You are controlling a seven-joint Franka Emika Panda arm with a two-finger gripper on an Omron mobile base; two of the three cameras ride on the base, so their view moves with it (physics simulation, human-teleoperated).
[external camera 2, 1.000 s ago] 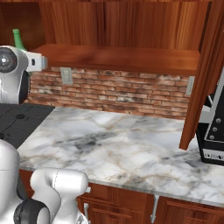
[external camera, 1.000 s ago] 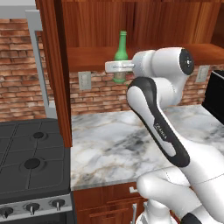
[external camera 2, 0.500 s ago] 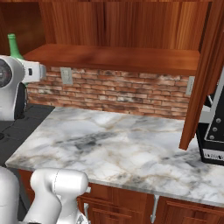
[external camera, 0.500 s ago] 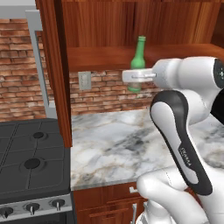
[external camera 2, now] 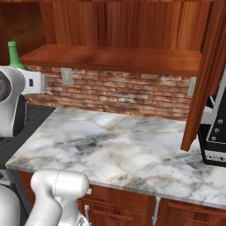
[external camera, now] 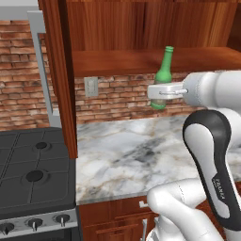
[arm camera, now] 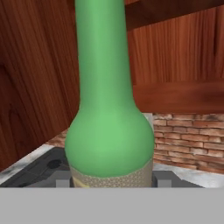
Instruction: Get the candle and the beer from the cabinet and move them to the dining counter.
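The beer (external camera: 163, 75), a slim green bottle with a pale label, hangs upright in the air in front of the cabinet (external camera: 141, 28) and above the brick-backed worktop. My gripper (external camera: 159, 92) is shut on its lower body from the right. In the right base view the bottle's neck (external camera 2: 13, 53) rises behind the white hand at the far left. The hand view has the beer (arm camera: 107, 113) close up, with a dark fingertip (arm camera: 62, 181) on each side of its label. The candle and the dining counter are out of view.
An open cabinet door (external camera: 59, 75) stands on edge left of the bottle, and another door (external camera 2: 207, 75) at the right. Below lie the marble worktop (external camera: 127, 155) and a black stove (external camera: 33, 174). A dark appliance (external camera 2: 216, 132) sits at the far right.
The arm has carried the beer to the right and a little lower, away from the cabinet's left side. The room itself has stayed put in both base views.
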